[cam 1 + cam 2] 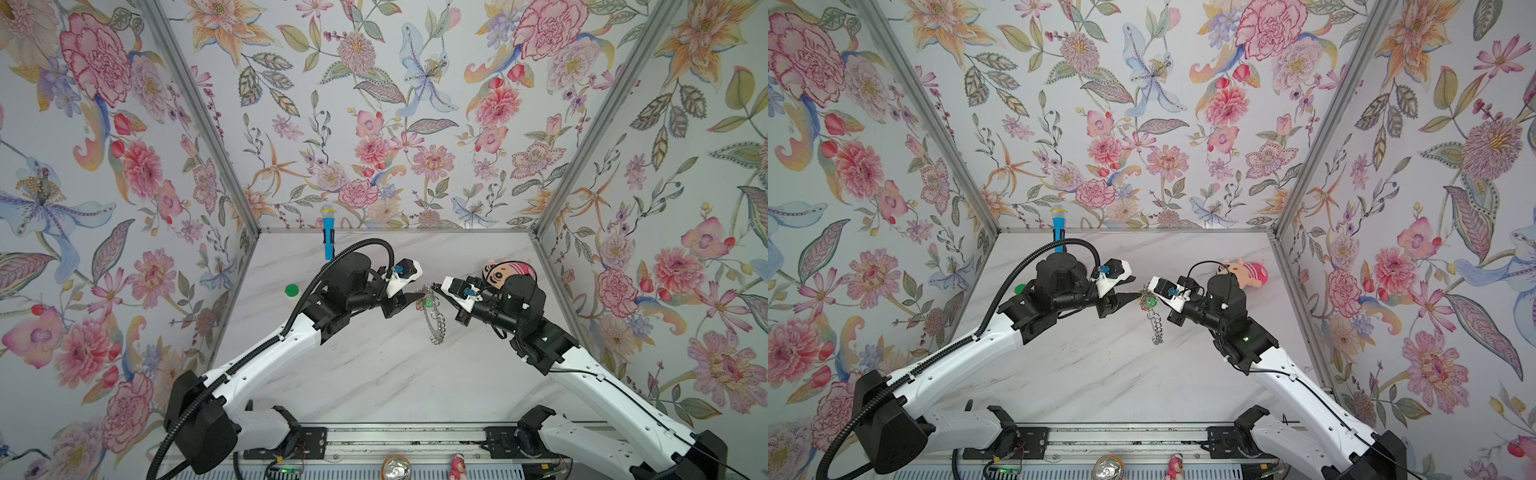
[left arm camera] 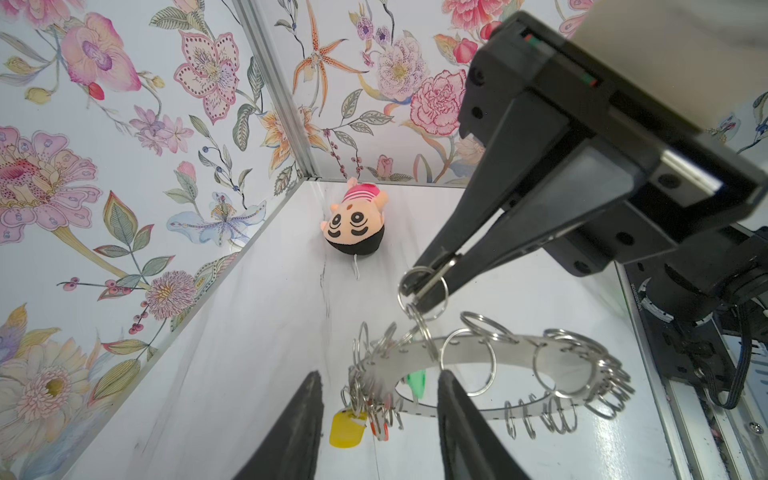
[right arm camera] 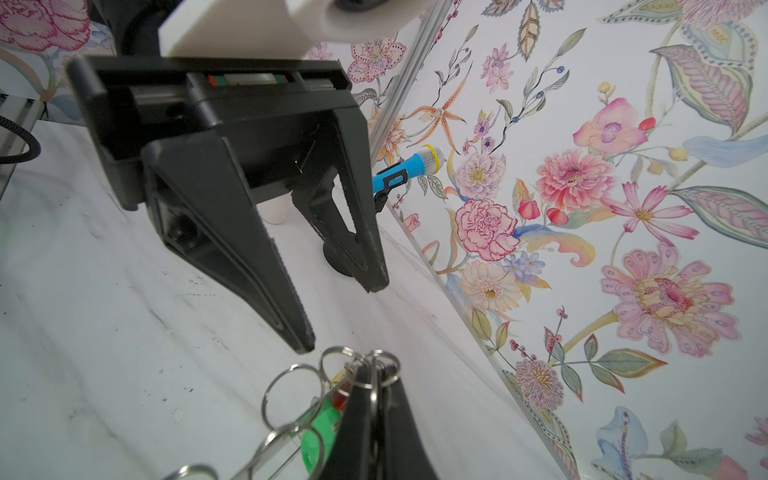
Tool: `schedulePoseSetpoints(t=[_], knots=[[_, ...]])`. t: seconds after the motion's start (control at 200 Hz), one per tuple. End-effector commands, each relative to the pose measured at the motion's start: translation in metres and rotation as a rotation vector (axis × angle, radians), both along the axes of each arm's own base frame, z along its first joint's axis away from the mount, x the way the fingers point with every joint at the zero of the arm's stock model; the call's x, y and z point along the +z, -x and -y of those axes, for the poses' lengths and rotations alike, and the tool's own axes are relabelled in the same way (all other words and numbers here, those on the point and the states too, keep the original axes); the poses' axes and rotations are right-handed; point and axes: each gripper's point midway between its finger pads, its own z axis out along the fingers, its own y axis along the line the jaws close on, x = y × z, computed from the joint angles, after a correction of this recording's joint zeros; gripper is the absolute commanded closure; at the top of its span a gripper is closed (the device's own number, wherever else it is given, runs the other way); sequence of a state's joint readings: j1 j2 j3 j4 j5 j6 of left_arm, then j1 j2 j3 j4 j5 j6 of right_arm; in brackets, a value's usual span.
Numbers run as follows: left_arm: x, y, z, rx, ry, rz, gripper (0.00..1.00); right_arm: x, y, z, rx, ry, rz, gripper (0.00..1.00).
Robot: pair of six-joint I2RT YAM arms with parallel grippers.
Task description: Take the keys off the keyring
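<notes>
- Closest to the lens in the left wrist view, the left gripper (image 2: 380, 374) has its two black fingers spread, with nothing clamped between them. The keyring (image 2: 457, 353) hangs just beyond their tips.
- The right gripper (image 2: 432, 286) is pressed together on one small wire loop at the keyring's rim and holds the whole disc clear of the counter (image 1: 374, 374).
- In both top views the keyring dangles edge-on between the two grippers, just off the counter's centre toward 2 o'clock.
- The keys (image 2: 374, 411) hang in a bunch from loops on the side of the disc facing the left gripper, with yellow, orange-red and green tags showing among them.
- No key lies loose on the counter in any view, so none seems to be off yet and the whole removal looks left to do.
- The likely step in hand is for the spread gripper to close on a key or tag while the other steadies the ring.
- A green cap (image 1: 292, 289) at 9 o'clock, a toy microphone (image 1: 328, 232) at 11 and a plush doll (image 1: 505, 272) at 2 sit well apart.
</notes>
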State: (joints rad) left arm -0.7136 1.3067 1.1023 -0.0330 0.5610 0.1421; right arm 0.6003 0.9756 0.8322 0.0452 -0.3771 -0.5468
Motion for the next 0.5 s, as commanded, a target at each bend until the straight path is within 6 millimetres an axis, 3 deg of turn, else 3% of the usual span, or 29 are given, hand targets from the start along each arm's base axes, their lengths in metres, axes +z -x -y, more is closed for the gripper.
schedulePoseSetpoints(t=[0.0,0.245,0.495], knots=[[0.013,0.005,-0.001,0.025,0.037,-0.012,0.53,0.032,0.004,-0.001,0.002,-0.036,0.081,1.00],[0.011,0.003,0.009,0.025,0.027,-0.034,0.57,0.033,0.005,-0.004,0.008,-0.034,0.082,1.00],[0.012,0.002,0.011,0.023,0.013,-0.023,0.73,0.030,0.004,-0.007,0.013,-0.019,0.077,1.00]])
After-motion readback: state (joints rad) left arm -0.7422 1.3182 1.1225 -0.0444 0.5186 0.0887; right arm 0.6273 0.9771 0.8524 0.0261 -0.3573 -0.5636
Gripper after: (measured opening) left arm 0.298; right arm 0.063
